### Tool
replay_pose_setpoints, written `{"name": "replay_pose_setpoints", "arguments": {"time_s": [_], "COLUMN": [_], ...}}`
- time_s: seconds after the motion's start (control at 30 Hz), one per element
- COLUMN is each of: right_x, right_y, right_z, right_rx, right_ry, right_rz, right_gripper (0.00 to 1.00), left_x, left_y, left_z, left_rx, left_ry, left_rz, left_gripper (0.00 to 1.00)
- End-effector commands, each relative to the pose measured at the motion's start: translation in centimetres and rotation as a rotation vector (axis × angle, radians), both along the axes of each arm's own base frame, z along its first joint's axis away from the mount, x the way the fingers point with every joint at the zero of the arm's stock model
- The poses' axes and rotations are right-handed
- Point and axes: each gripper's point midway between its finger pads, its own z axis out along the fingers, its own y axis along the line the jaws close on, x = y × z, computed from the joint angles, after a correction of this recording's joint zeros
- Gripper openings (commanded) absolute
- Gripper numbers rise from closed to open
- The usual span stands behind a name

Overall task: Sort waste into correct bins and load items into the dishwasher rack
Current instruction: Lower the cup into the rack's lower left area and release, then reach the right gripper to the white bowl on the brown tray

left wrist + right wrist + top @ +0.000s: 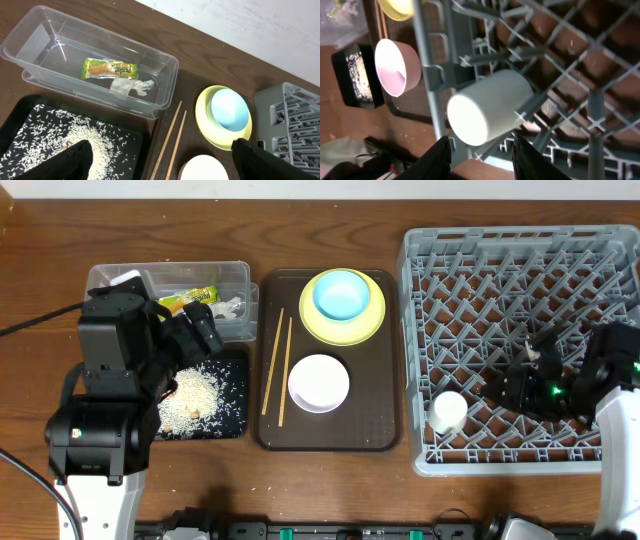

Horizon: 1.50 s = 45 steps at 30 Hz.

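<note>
The snack wrapper and the white napkin lie in the clear tub. Rice scraps lie in the black tray. The blue bowl sits on the yellow plate. The white bowl and two chopsticks are beside it. The small white cup stands in the grey rack's front left corner. My left gripper is open and empty over the black tray's back edge. My right gripper is open, just right of the cup, not holding it.
The plate, bowls and chopsticks rest on a brown serving tray between the bins and the rack. My left arm covers the left part of the black tray. The table is dark wood.
</note>
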Motion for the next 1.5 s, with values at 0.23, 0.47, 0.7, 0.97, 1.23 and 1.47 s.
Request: {"name": "replay_pose_setpoints", "arguments": {"time_s": [0.23,0.47,0.7,0.97,1.23,1.47], "right_x": [0.8,1.2,1.4,0.7,0.6,0.2], "right_y": [4.3,6.0,7.8,10.6,10.6,11.3], "right_z": [2.5,1.3,0.0,-3.7,-5.5,-5.4], "right_rx": [-0.164,-0.404,-0.513,-0.542,-0.573,-0.520], "right_ry": [-0.120,-0.138,-0.115,0.001,0.079,0.108], "right_rz": [0.150,0.210,0.201,0.285,0.236,0.198], "right_gripper": [0.36,0.34,0.28,0.29,0.23,0.13], "left_x": [0.1,0.1,0.1,0.1,0.1,0.1], "left_y": [0.1,0.1,0.1,0.1,0.1,0.1], "left_z": [0.5,0.5,0.5,0.5,0.5,0.5], "left_rx": [0.008,0.008,0.008,0.008,0.008,0.008], "left_ry": [-0.010,-0.010,-0.010,-0.010,-0.010,-0.010], "left_rz": [0.000,0.000,0.000,0.000,0.000,0.000], "left_gripper": [0.91,0.91,0.91,0.91,0.91,0.91]}}
